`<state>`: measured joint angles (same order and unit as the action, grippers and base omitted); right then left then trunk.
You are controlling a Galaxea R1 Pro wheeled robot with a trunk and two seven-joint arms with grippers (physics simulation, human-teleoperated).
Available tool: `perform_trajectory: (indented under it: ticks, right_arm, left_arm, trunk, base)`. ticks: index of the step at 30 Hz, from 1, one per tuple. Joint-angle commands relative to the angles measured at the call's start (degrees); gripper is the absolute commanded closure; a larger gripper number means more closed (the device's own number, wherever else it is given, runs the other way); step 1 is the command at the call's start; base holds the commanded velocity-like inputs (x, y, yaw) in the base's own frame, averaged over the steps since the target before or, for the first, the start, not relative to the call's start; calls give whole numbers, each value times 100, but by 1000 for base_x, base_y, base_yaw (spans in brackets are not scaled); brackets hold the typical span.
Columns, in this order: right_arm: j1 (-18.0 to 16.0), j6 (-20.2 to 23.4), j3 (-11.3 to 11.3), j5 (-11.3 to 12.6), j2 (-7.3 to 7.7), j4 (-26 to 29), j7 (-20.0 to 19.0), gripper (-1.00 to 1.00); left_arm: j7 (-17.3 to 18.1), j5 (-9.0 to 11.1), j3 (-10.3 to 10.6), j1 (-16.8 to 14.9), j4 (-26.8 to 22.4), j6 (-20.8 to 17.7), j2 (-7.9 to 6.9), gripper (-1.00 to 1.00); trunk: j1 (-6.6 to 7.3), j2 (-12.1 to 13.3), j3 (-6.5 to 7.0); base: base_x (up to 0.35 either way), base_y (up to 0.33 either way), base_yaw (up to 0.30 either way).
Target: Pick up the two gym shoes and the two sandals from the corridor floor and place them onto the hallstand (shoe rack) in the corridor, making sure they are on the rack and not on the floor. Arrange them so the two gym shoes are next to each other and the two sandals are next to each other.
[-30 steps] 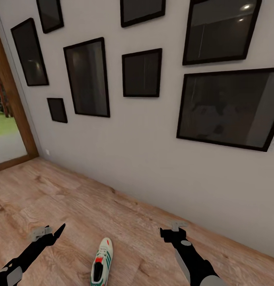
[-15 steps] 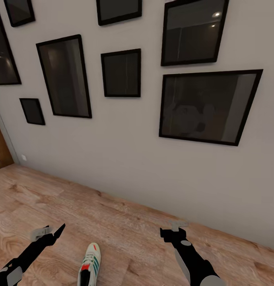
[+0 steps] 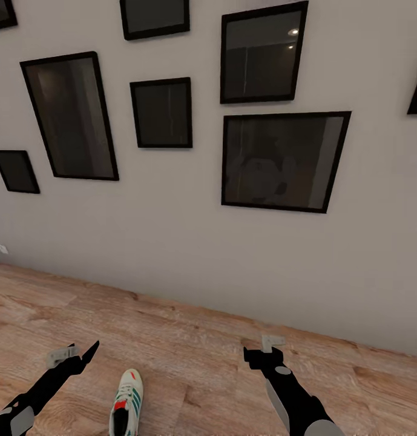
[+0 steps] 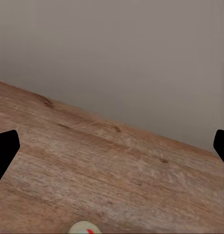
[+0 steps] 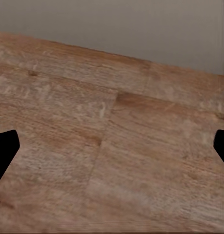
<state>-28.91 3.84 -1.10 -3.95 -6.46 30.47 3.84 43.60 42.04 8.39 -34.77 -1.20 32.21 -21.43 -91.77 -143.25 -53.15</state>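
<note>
One cream-white gym shoe (image 3: pixel 124 404) with green stripes and a red tongue tab lies on the wood-plank corridor floor (image 3: pixel 190 345), toe towards the wall, between my two arms. Its toe tip (image 4: pixel 83 228) pokes into the left wrist view. My left gripper (image 3: pixel 75 353) hangs open just left of the shoe, above the floor, with wide-spread fingertips (image 4: pixel 4 148). My right gripper (image 3: pixel 260 347) is open too, to the right of the shoe over bare planks (image 5: pixel 112 146). The second gym shoe, the sandals and the hallstand are out of view.
A pale grey wall (image 3: pixel 172 254) runs close ahead, hung with several black-framed dark pictures (image 3: pixel 281 162). A small white socket (image 3: pixel 2 249) sits low on the wall at the left. Wood floor stretches left and right along the wall's foot.
The camera has swung right: the doorway at the left has left the picture, the frames have slid left, and the shoe sits lower and further left. Both grippers stay open.
</note>
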Motion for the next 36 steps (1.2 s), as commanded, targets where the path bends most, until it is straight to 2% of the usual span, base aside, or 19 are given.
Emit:
perform_trajectory:
  ticks: [1, 19, 23, 31, 33, 34, 36]
  right_arm:
    - [-1, 38, -12, -40, -4, 11, 12, -100]
    - [-1, 38, -6, -41, -4, 11, 12, -100]
    - [-1, 38, -11, -44, -4, 11, 12, -100]
    - [-1, 38, -5, -38, -4, 11, 12, -100]
    - [-1, 38, -2, -49, -4, 19, 12, -100]
    - [-1, 41, -4, -58, -4, 21, 18, -100]
    - [-1, 74, -19, -56, -4, 31, 29, -100]
  left_arm:
    - [17, 50, 48, -3, 5, 22, -1, -100]
    - [17, 50, 48, -3, 5, 22, -1, -100]
    - [17, 50, 48, -3, 5, 22, 7, -100]
    - [2, 50, 51, -3, 5, 22, 18, -100]
    - [-111, 50, 54, -3, 5, 22, 46, -100]
    - [-491, 50, 55, -3, 5, 22, 104, -100]
    - [-1489, 35, 61, -3, -1, 28, 265, -100]
  trunk:
    - [2, -3, -6]
    - [2, -3, -6]
    - [2, -3, -6]
    - [2, -3, -26]
    - [2, -3, -32]
    - [2, -3, -34]
    - [2, -3, -35]
  base:
    - [-78, 43, -65]
    - [-8, 5, -7]
    - [0, -221, 0]
    - [0, -20, 63]
    - [0, -2, 83]
    - [0, -1, 38]
    - [0, 0, 20]
